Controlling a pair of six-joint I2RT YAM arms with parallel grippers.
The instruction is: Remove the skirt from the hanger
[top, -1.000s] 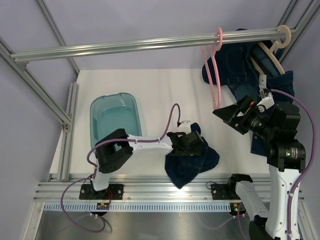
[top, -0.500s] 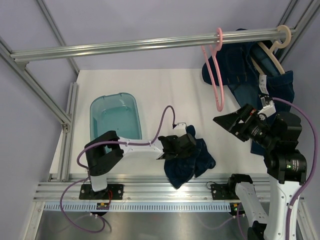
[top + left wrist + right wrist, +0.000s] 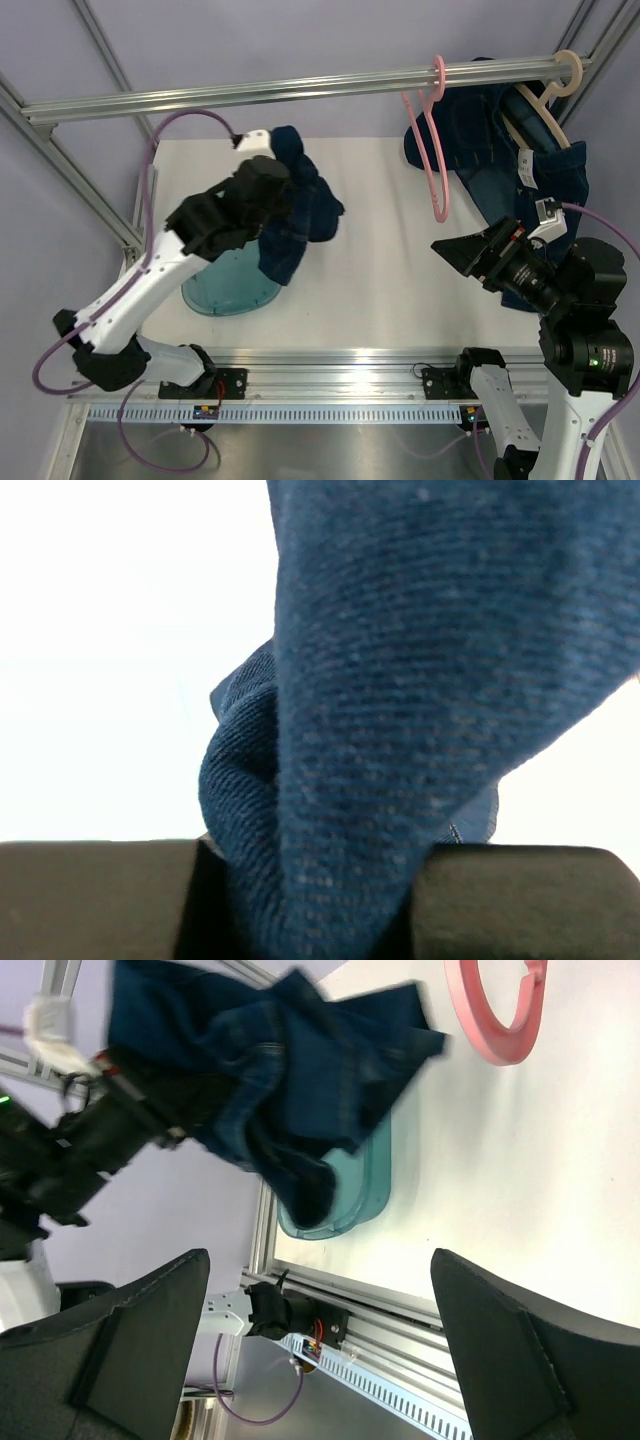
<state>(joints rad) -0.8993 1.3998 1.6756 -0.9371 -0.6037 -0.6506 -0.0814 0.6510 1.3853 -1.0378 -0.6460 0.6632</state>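
A dark blue denim skirt point(image 3: 303, 215) hangs bunched in the air over the teal bin point(image 3: 222, 285), with my left gripper point(image 3: 270, 190) shut on it. In the left wrist view the denim point(image 3: 400, 680) fills the gap between the black fingers point(image 3: 520, 900) of the left gripper point(image 3: 315, 900). The pink hanger point(image 3: 431, 150) hangs bare on the metal rail point(image 3: 300, 88). My right gripper point(image 3: 480, 252) stands open at the right with nothing in it. Its wrist view takes in the skirt point(image 3: 270, 1070), the pink hanger point(image 3: 500, 1020) and the right gripper point(image 3: 320, 1260).
A beige hanger point(image 3: 545, 105) at the rail's right end carries another blue denim garment point(image 3: 490, 140), which hangs down behind my right arm. The teal bin point(image 3: 360, 1200) sits at the table's left. Aluminium frame posts run along the left side point(image 3: 130, 235).
My left gripper closed on the skirt at the table's front, then lifted it up and left over the teal bin. The right arm drifted slightly down and right, still open.
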